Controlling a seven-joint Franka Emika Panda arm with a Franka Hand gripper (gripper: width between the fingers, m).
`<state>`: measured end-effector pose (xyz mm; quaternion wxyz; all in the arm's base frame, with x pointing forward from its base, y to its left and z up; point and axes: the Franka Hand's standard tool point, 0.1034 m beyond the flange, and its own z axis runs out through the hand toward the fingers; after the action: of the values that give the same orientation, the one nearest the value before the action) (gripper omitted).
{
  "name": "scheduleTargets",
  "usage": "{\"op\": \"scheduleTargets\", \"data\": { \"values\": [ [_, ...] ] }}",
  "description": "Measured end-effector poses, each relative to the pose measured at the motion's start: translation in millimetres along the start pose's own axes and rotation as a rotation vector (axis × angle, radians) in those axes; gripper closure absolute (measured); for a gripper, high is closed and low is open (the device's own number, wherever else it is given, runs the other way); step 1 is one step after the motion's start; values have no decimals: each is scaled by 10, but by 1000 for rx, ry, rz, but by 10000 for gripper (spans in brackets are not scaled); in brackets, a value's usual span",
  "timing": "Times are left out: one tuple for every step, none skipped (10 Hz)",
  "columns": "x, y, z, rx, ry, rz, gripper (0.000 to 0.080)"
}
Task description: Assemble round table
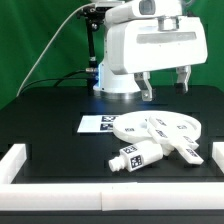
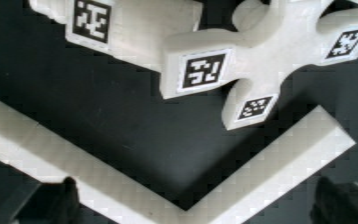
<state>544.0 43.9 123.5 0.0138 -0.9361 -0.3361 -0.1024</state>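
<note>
Exterior view: the arm rears up behind the table (image 1: 50, 105), gripper (image 1: 165, 85) pointing down, jaws wide and empty, hanging near a border rail corner. The post (image 1: 133, 157) lies beside the cross base (image 1: 186, 151). Wrist view: fingertips (image 2: 48, 203) are far apart, and the cross base lies near a border rail (image 2: 87, 140) corner.

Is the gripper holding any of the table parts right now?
No: the gripper hangs open and empty, near a border rail corner, and the post lies on its side.
</note>
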Motion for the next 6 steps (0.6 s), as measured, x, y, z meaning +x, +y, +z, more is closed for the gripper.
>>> {"op": "scheduleTargets", "data": {
  "values": [
    [0,1,-1,-1,1,0,150],
    [0,2,-1,-1,1,0,150],
    [-2,2,0,-1,0,0,150],
    [-5,0,5,0,-1,-1,150],
    [-7,0,8,0,-2,-1,150],
    [-25,9,19,0,-3,4,150]
  ]
}}
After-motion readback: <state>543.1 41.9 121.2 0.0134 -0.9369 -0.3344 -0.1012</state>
